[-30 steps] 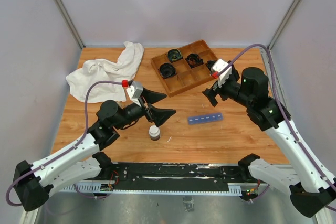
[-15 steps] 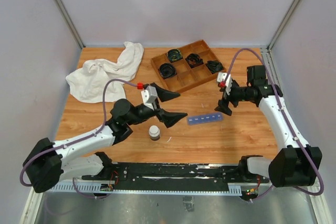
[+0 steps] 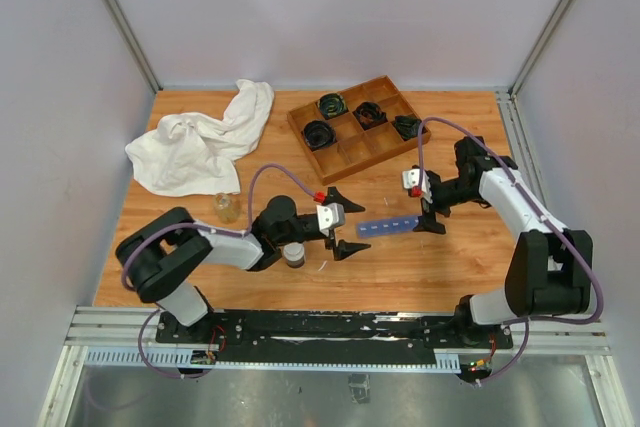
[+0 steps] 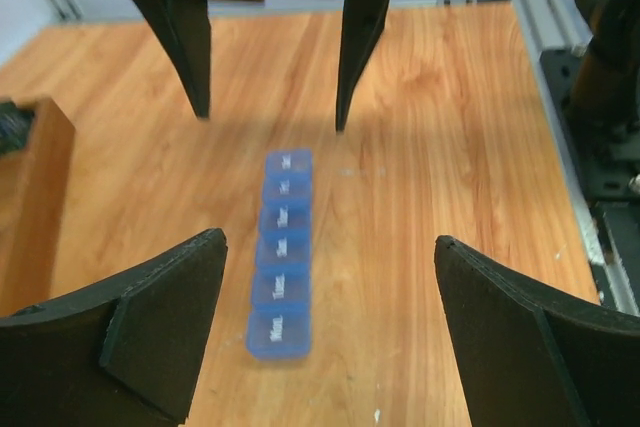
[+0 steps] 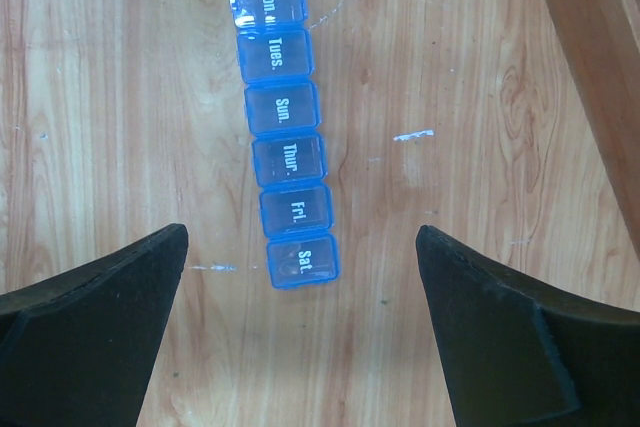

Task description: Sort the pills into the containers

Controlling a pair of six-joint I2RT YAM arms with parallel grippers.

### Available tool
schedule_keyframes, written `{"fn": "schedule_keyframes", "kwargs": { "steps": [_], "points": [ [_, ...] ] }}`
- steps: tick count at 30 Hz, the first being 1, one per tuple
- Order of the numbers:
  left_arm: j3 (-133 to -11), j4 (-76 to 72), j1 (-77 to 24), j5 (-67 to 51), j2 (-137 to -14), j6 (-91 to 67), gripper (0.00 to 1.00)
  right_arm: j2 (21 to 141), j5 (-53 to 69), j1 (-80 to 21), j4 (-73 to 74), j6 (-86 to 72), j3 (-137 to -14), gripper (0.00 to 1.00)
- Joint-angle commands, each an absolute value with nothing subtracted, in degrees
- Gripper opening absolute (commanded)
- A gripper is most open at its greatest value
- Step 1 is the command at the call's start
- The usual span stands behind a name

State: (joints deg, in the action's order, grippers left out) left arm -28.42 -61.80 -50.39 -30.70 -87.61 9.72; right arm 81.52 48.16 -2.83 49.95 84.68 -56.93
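The blue pill-organizer strip (image 3: 390,226) lies flat on the table with its lids shut. It shows in the left wrist view (image 4: 281,257) and in the right wrist view (image 5: 283,137), labelled Mon. to Sat. My left gripper (image 3: 350,222) is open above the strip's left end. My right gripper (image 3: 431,214) is open above the strip's right end, straddling the Sat. end (image 5: 300,234). No amber pills show clearly; only pale flecks (image 5: 413,134) lie on the wood.
A small dark bottle with a white cap (image 3: 293,253) stands under my left forearm. A small yellowish translucent jar (image 3: 227,208) stands left of it. The wooden divided tray (image 3: 350,152) with black cables is behind, and a white towel (image 3: 200,137) lies at the back left.
Both arms came down and inward to the blue strip, the left gripper to its left end, the right to its right end. The yellowish jar is now uncovered.
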Motion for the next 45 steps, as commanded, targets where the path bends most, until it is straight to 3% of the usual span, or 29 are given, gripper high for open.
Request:
{"fn": "schedule_keyframes", "kwargs": {
  "steps": [1, 14, 38, 45],
  "points": [
    [-29.5, -71.4, -50.6, -30.0, -96.4, 10.2, 0.94, 81.6, 51.0, -1.9, 50.4, 90.1, -56.2, 0.99],
    [-33.0, -66.2, -54.2, -22.2, -103.7, 16.8, 0.92, 88.6, 45.3, -3.0, 43.7, 90.2, -53.5, 0.99],
    [-32.5, -66.2, -55.0, -21.7, -103.5, 17.7, 0.92, 91.2, 37.3, -10.1, 36.2, 87.2, -49.7, 0.57],
    [-32.3, -66.3, -55.0, -21.8, -103.3, 17.6, 0.92, 90.9, 35.9, -11.2, 35.6, 86.9, -48.8, 0.54]
  ]
}}
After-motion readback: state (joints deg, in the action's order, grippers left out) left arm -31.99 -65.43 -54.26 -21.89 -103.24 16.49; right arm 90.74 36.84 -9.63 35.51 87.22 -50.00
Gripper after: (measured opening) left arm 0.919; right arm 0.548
